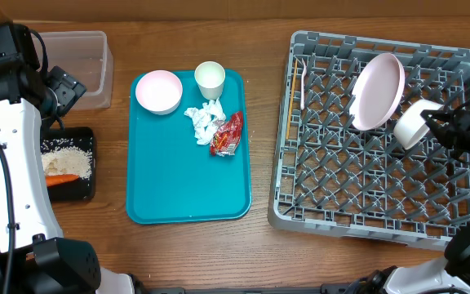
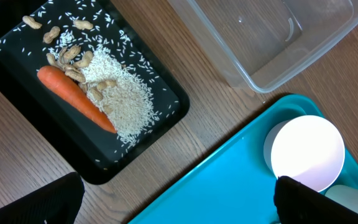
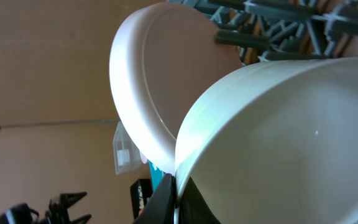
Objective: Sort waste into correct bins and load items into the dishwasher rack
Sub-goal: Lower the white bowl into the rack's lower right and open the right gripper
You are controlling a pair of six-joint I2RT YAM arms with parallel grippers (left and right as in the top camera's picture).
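One bench: brown wood-grain top, carrying everything in view; its back edge is in view.
Room: the right wrist view shows a plain tan surface behind the rack; what it is cannot be told.
Dishwasher rack: grey grid, on the right of the bench; its right edge is covered by the right arm.
Teal tray: centre of the bench, flat.
Clear tub: far left corner, no waste seen in it.
Black tray: near the tub; its left part is hidden by the left arm.
Plate: on edge among the rack's pegs, tilted.
Gripped bowl: over the rack, on its side, just beside the plate; contact cannot be told.
Loose bowl: teal tray, far left corner.
Cup: upright, just beside the loose bowl.
Tissue: teal tray, touching the wrapper.
Carrot: black tray, with rice and nuts.
Utensil: thin, along the rack's left wall.
Left claw: jaws wide apart, nothing between.
Right claw: clamped on the gripped bowl's rim; both dark fingertips show.
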